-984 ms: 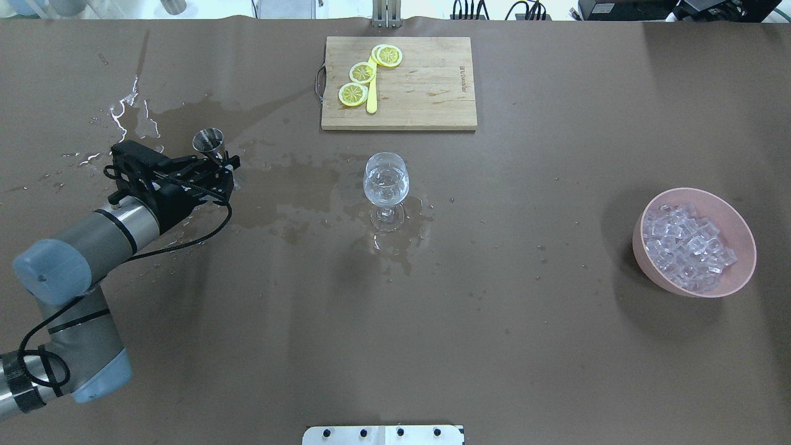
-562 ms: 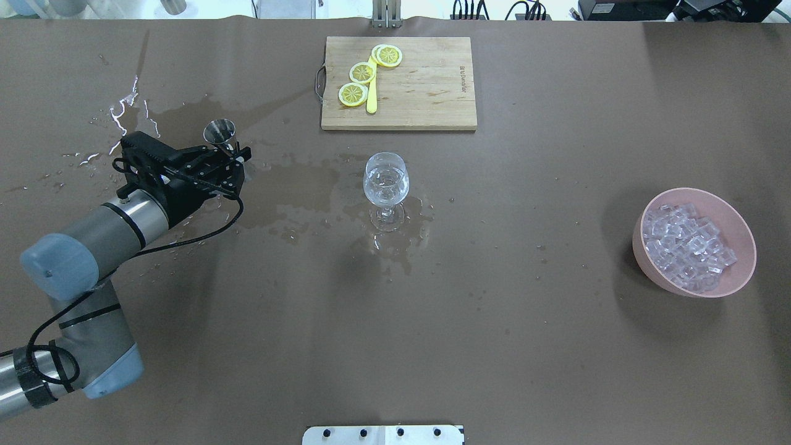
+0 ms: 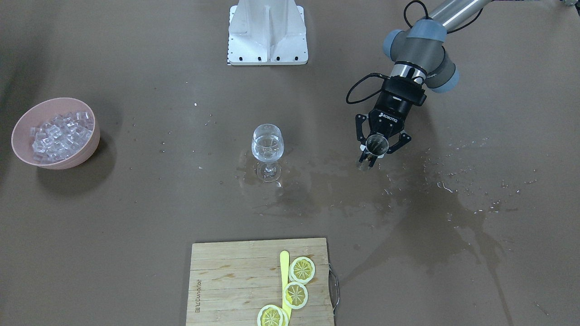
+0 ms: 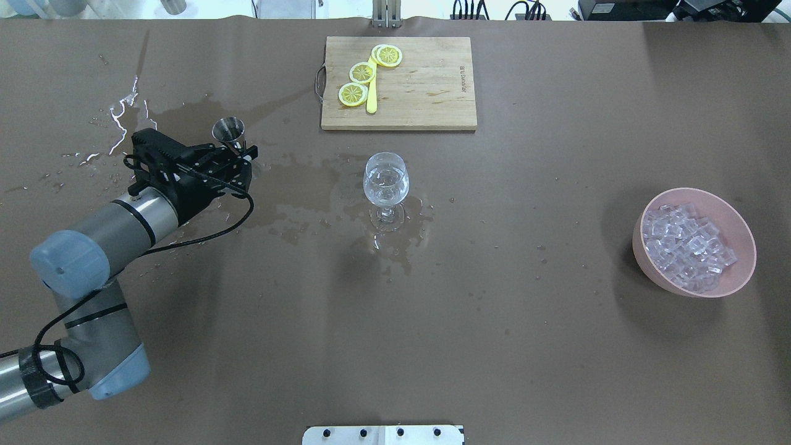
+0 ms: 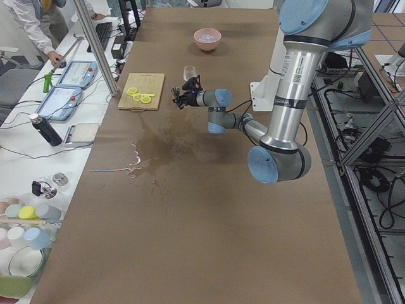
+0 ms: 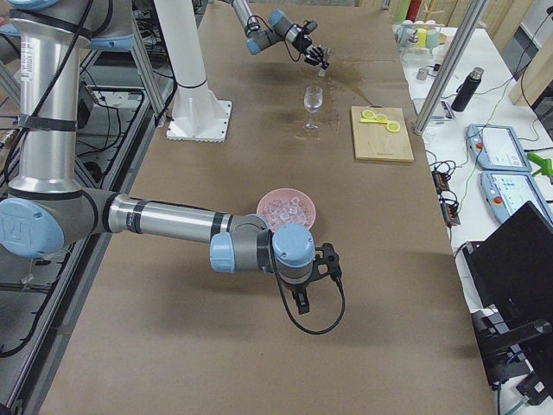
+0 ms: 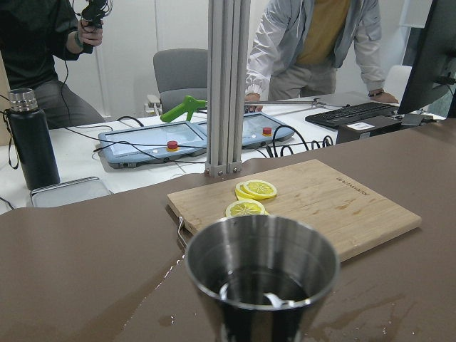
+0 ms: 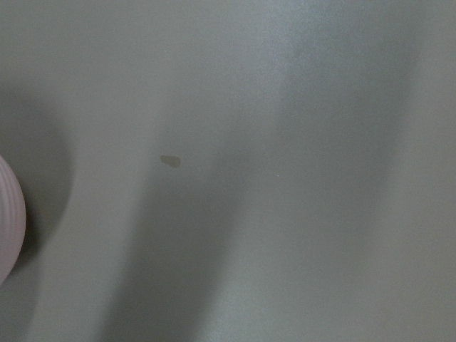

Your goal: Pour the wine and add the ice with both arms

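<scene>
**Overhead exterior: pouring still to come, ice waits**

The wine glass already seems to hold clear liquid. The ice lies heaped in the pink bowl, so I judge icing remains. The left gripper is closed narrowly around an upright steel cup with a little wine inside. The right gripper hangs near the bowl; it is open.

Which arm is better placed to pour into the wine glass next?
Left: the left gripper holds the steel jigger with liquid inside, nearer the wine glass. The right gripper is beside the ice bowl.
</scene>
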{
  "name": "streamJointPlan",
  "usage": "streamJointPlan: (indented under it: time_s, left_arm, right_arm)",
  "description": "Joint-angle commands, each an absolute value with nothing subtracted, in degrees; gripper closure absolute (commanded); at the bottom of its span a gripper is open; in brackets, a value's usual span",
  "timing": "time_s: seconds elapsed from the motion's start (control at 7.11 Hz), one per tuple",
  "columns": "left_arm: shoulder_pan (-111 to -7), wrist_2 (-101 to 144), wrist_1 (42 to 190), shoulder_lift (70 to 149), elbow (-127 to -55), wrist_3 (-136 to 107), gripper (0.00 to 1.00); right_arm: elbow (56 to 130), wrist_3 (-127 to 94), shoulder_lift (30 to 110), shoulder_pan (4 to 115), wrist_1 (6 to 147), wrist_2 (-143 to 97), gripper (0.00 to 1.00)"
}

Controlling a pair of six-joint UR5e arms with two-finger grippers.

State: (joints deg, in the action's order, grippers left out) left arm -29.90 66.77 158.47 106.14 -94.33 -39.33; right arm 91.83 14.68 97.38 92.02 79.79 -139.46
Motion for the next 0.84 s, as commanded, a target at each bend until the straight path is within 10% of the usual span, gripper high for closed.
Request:
streamJointPlan:
  time_s: [0.0,0.7]
  left_arm:
    - [-29.1,63.2,149.0,111.2,-96.1,-37.1,1.0]
    - [-21.6,55.0,147.2,112.3,-96.9,-25.1,1.0]
  right_arm:
    - [91.7,14.6,97.4,92.0,79.8,-139.9,0.0]
    - [90.4,14.7,97.4,92.0,79.8,-141.1,0.0]
